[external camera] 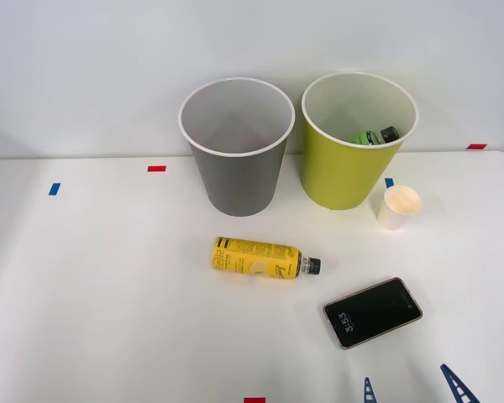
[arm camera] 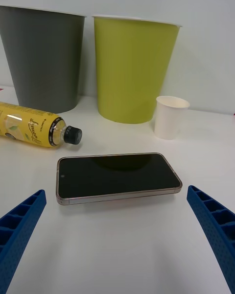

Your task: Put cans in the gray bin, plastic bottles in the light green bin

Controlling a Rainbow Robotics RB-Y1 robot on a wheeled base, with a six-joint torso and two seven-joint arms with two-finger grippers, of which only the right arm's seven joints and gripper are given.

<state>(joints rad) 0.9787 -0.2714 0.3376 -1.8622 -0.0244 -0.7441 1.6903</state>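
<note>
I have the pincer (external camera: 410, 388) low at the bench's (external camera: 109, 319) near edge, toward the right corner, fingers spread wide and holding nothing. The phone (arm camera: 117, 176) lies flat just ahead of it, between me and the yellow bottle (external camera: 260, 259), so I judge I must reach past or around it. That bottle lies on its side mid-bench, cap toward the right edge, in front of the gray bin (external camera: 235, 180). The green bottle (external camera: 376, 135) already sits inside the green bin (external camera: 344, 172) at the far edge, just right of the gray one. A paper cup (external camera: 397, 207) stands upright just beside the green bin.
</note>
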